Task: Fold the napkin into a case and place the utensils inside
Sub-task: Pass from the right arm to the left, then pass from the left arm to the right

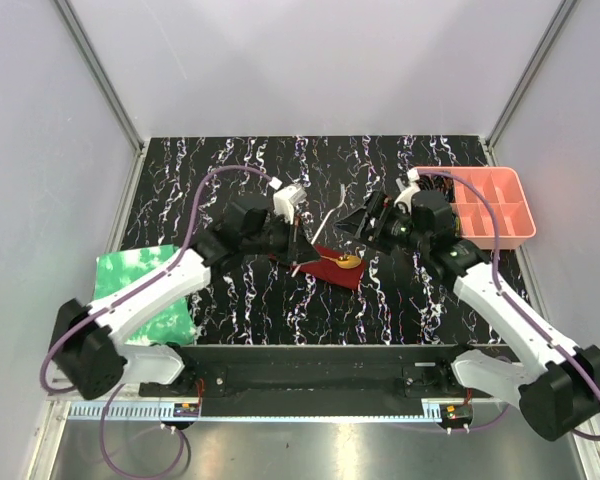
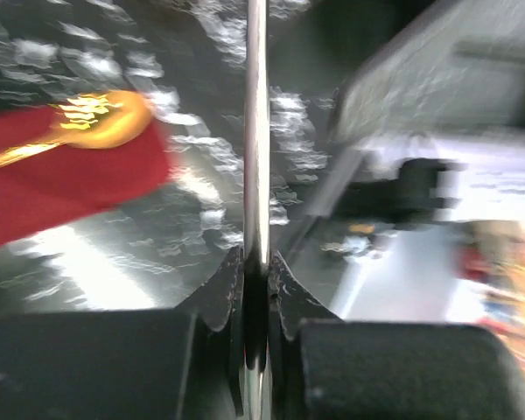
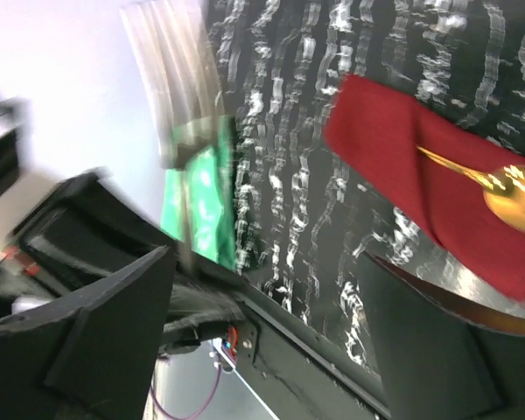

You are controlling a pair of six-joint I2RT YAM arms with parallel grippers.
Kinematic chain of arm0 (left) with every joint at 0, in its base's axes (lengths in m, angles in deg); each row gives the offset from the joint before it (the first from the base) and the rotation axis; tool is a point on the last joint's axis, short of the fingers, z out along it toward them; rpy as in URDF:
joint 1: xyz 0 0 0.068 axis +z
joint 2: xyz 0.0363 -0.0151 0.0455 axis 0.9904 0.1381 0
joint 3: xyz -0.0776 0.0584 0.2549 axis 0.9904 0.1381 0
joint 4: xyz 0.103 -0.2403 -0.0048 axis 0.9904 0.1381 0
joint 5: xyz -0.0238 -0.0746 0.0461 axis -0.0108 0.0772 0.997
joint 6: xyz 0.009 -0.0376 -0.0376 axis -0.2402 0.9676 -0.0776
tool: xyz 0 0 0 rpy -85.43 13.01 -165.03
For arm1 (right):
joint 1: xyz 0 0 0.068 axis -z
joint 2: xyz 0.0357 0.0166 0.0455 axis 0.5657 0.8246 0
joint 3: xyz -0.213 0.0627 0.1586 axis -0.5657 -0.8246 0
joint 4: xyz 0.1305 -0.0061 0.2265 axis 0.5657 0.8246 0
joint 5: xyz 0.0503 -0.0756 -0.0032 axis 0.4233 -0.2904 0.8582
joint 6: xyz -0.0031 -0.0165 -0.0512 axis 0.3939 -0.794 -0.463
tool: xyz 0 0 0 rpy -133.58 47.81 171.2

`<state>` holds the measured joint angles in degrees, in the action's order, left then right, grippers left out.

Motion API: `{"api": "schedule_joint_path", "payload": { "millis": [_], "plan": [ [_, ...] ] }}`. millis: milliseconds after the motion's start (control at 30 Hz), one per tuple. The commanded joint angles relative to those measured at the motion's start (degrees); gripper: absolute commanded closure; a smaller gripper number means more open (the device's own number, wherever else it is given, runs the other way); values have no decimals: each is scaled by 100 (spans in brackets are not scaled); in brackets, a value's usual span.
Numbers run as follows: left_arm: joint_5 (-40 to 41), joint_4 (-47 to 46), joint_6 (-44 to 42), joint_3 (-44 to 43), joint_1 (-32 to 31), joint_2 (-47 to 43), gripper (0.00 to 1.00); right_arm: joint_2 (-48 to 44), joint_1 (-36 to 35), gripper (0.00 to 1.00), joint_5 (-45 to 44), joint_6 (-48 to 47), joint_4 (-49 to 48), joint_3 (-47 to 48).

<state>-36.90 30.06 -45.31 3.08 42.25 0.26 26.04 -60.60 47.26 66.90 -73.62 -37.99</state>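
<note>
"Black fingers first. What do the left fingers (image 2: 226, 290) do?"

"They are pressed tight on a thin, shiny metal piece (image 2: 256, 131). It sticks straight out from between them. I cannot tell if it is a fork or a knife."

"And the right fingers (image 3: 114, 341)?"

"They are spread wide apart, and nothing is between them."

"Where is the napkin?"

"The napkin (image 1: 330, 270) is folded small. It lies flat on the surface (image 1: 280, 310), in the middle, between the two sets of fingers. The left fingers are just beside its left end. The right fingers are near its far right side."

"Is anything on it?"

"Yes, a gold spoon (image 1: 346, 262) lies on top of the red cloth. Its round bowl sits at the edge of the cloth."

"What does the surface look like?"

"It is black with white streaks all over."

"What else is around?"

"A green sheet (image 1: 140, 295) lies well to the left, at the left edge of the surface. A pink tray (image 1: 480, 170) with little boxes stands at the far right, well away from the napkin. I cannot tell what is in it. Both wrist views are blurry."
</note>
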Motion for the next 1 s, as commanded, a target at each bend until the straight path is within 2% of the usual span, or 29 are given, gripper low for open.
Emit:
{"api": "schedule_joint_path", "payload": {
  "millis": [0,133,267,300,400,433,533,567,667,900,967],
  "plan": [
    [2281,1333,-1693,-284,-193,-673,100,-258,22,5,-568,-309,1737,665],
    [3073,1544,-2386,-293,-745,-805,100,-57,40,5,-577,-546,2125,1219],
    [4547,1729,-2985,-389,-1511,-805,100,435,102,9,-418,-862,2738,2255],
    [4672,1782,-3073,-398,-1703,-796,100,558,93,9,-383,-1098,2871,2440],
    [4832,1791,-3249,-381,-1837,-866,100,1199,102,18,-93,-1695,3381,3126],
    [4849,1791,-3328,-355,-1872,-919,100,1306,110,24,-15,-1829,3495,3336],
    [5016,1791,-3434,-319,-1943,-1015,100,1544,137,38,362,-2181,3769,3453],
    [5043,1791,-3452,-276,-1943,-1033,100,1570,145,46,503,-2234,3769,3435],
    [5043,1791,-3583,-188,-1960,-1104,100,1597,172,56,733,-2261,3769,3286],
    [5174,1791,-4040,-100,-2153,-1086,100,1737,172,59,1243,-2296,3628,3013],
    [5218,1782,-4225,-73,-2197,-1078,100,1755,172,63,1383,-2357,3620,3022]
  ]
}}
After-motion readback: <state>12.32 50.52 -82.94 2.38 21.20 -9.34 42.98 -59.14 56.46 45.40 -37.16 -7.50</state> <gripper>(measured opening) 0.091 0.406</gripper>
